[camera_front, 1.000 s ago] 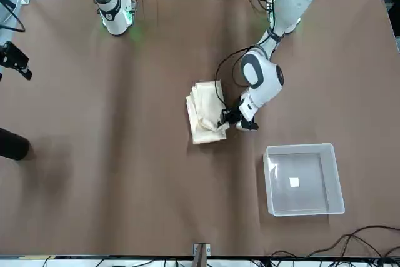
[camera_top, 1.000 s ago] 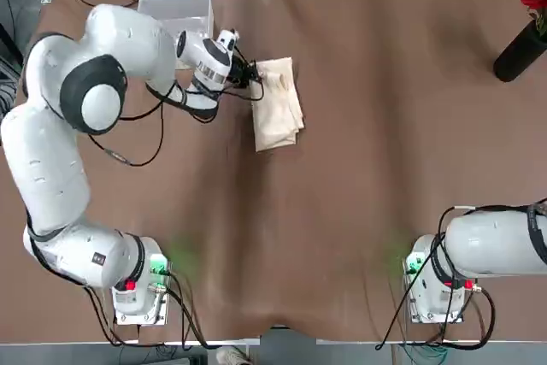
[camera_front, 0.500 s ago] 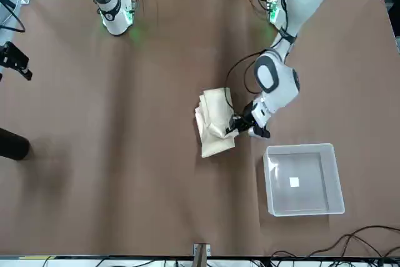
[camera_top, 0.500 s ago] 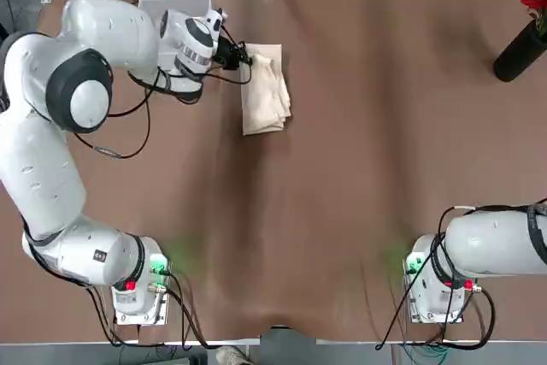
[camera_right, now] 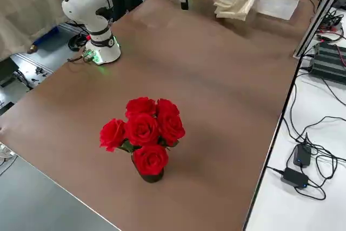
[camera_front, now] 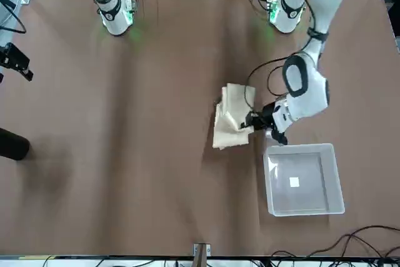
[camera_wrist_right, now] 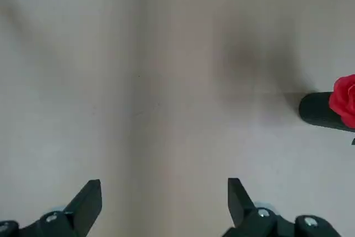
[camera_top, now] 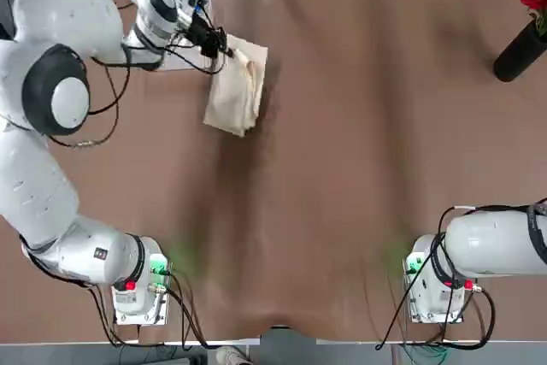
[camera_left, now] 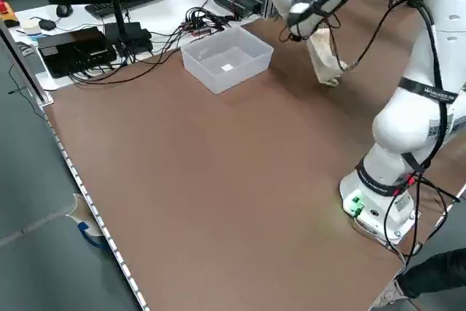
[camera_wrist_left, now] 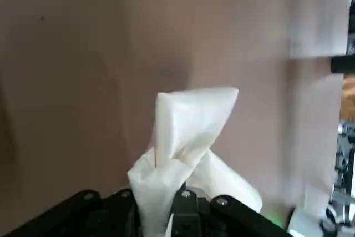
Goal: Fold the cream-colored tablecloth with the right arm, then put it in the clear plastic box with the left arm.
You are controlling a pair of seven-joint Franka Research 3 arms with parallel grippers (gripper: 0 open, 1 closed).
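We see two white robot arms at a brown desk (camera_top: pixel 342 168). The left claw (camera_top: pixel 224 49) is clamped on one edge of the folded cream cloth (camera_top: pixel 235 91), which hangs from it above the desk, near the far edge on the robot's left. The cloth is already in layers, so we judge the folding done and the carry to the box under way. Holding it by one edge lets the bundle drape below the claw, which should help it drop between the box walls.

The clear box (camera_front: pixel 303 179) sits empty on the desk just beside the hanging cloth, on the side toward the robot's left. From overhead the left arm covers most of the box; the front camera shows it whole, with the claw (camera_front: pixel 253 120) just short of its near corner. The left side camera shows the cloth (camera_left: pixel 322 56) lifted off the desk, beyond the box (camera_left: pixel 227 57). The left wrist camera shows the cloth (camera_wrist_left: pixel 186 142) bunched between the black fingers (camera_wrist_left: pixel 186 215), a grip the wider views only hint at.

The right arm is parked near its base (camera_top: pixel 436 288). Its claw (camera_wrist_right: pixel 163 201) is spread wide and empty over bare desk. Red roses (camera_right: pixel 143 133) in a dark vase stand well apart, at the desk's far right.
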